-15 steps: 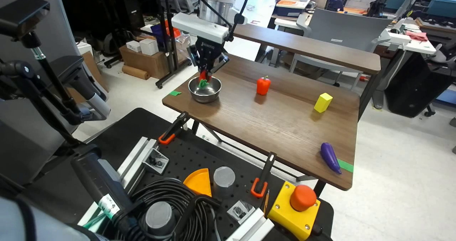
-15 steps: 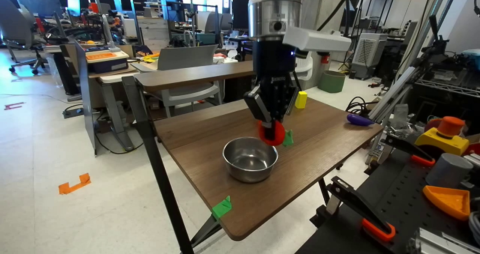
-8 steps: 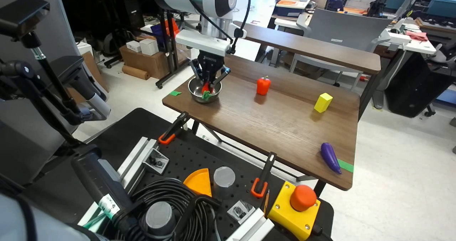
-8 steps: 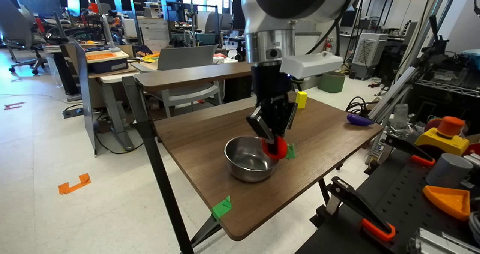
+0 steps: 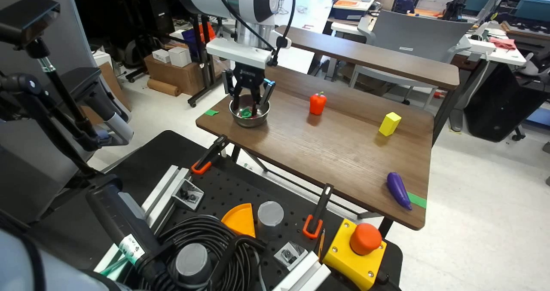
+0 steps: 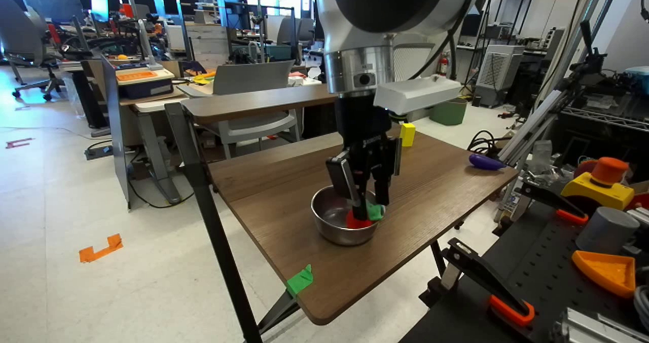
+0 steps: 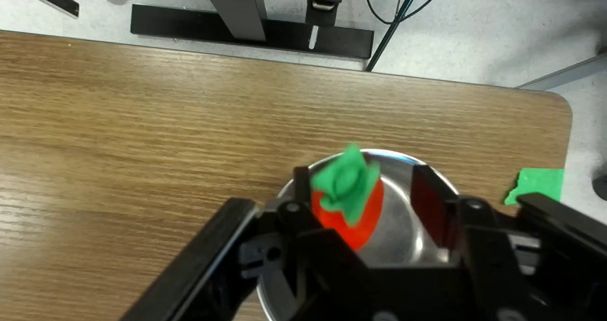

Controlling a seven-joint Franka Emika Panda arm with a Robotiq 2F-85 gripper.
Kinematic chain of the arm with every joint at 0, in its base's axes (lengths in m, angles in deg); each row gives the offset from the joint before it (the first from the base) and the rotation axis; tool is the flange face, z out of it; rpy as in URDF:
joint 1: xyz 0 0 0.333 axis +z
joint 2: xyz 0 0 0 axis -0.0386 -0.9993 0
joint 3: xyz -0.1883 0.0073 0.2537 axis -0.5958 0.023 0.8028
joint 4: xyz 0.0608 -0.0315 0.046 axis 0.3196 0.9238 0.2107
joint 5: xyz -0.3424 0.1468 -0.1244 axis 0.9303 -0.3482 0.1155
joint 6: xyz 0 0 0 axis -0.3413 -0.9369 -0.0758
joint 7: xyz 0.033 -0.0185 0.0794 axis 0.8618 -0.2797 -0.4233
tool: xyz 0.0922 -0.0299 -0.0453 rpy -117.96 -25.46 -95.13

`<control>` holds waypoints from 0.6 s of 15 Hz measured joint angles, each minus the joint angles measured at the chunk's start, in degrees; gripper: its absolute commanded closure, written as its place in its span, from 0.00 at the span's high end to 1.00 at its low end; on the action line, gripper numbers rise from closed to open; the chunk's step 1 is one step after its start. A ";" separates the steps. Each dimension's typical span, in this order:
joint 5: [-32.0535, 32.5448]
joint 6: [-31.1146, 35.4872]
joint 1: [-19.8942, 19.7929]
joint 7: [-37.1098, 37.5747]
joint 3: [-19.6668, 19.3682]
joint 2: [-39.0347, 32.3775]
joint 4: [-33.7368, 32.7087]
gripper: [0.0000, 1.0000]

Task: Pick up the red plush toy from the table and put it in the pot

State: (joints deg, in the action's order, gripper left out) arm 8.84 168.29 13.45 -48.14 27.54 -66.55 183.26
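Note:
The red plush toy (image 7: 351, 231) sits inside the silver pot (image 6: 345, 237), its green leafy part facing up. My gripper (image 7: 363, 188) reaches down into the pot with its jaws spread around the toy. In the wrist view the left finger is right beside the toy; whether they touch I cannot tell. A wide gap separates the toy from the right finger (image 7: 429, 205). The pot stands near one end of the brown table (image 5: 326, 149). In an exterior view a dark finger covers part of the toy (image 6: 358, 223).
A red-orange pepper (image 5: 317, 104) stands at mid-table. Farther along are a yellow block (image 5: 389, 124) and a purple eggplant (image 5: 398, 191). Green tape (image 6: 300, 280) marks the table end near the pot. A black bench (image 5: 296, 213) with clamps runs along one side.
The gripper came down with the toy from above the pot to inside it, then its jaws parted and let go of the toy. The pot has shifted slightly.

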 measured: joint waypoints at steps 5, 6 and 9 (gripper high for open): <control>0.01 0.04 0.76 0.77 0.00 0.63 0.01 1.00; 0.01 0.20 0.83 1.05 0.00 0.83 0.01 1.00; -1.00 1.97 0.83 3.48 -0.01 1.36 0.06 1.00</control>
State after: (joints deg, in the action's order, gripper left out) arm 7.84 170.26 14.28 -44.65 27.53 -65.19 183.32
